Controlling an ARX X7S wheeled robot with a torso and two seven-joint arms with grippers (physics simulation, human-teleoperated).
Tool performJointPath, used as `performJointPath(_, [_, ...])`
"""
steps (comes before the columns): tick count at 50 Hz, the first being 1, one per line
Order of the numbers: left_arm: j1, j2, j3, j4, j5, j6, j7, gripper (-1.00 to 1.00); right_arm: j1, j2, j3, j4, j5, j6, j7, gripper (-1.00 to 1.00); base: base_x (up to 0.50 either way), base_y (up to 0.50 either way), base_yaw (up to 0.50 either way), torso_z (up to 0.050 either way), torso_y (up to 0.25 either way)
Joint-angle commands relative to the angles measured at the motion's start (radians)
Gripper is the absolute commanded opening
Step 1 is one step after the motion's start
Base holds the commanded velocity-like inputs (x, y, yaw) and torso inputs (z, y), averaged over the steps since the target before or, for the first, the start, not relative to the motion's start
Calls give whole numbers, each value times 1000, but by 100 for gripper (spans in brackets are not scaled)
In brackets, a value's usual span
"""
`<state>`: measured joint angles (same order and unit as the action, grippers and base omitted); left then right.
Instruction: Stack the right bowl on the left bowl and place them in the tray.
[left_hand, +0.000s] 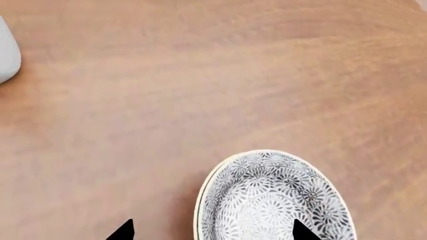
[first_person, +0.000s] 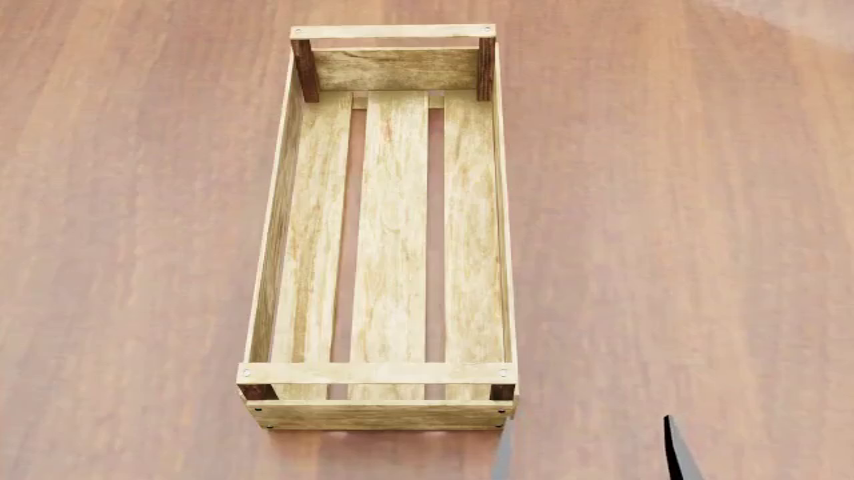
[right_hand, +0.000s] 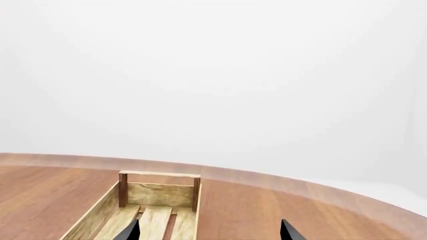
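The left gripper shows only as two dark fingertips at the bottom edge of the left wrist view, spread wide and holding nothing. One tip overlaps the white dark-speckled ceramic bowl at lower right, the other sits over bare wood beside its rim. The right gripper is likewise spread and empty, its tips low in its own view, with the long light-wood slatted tray ahead of it. In the head view that tray fills the centre and holds nothing.

I judge the bowl is about to be picked up: the fingers should straddle the rim squarely and close gently, lest the glazed wall slip.

The reddish-brown wooden tabletop looks smooth. A pale rounded object sits at upper left. Behind is a plain white backdrop.
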<state>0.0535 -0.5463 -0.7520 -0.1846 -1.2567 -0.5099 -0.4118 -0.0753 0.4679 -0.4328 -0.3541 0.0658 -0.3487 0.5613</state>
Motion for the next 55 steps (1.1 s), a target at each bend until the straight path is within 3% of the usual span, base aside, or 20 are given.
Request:
performJointPath(1, [14,34,-34,22,3,5,-3,100,0,-18,19,-4,-24,2,-20,100,0,0,0,0,0])
performJointPath(55, [-42,37,33,-31,48,20,33,100,5,-13,4,3,-22,0,-18,100,0,0,0,0,0])
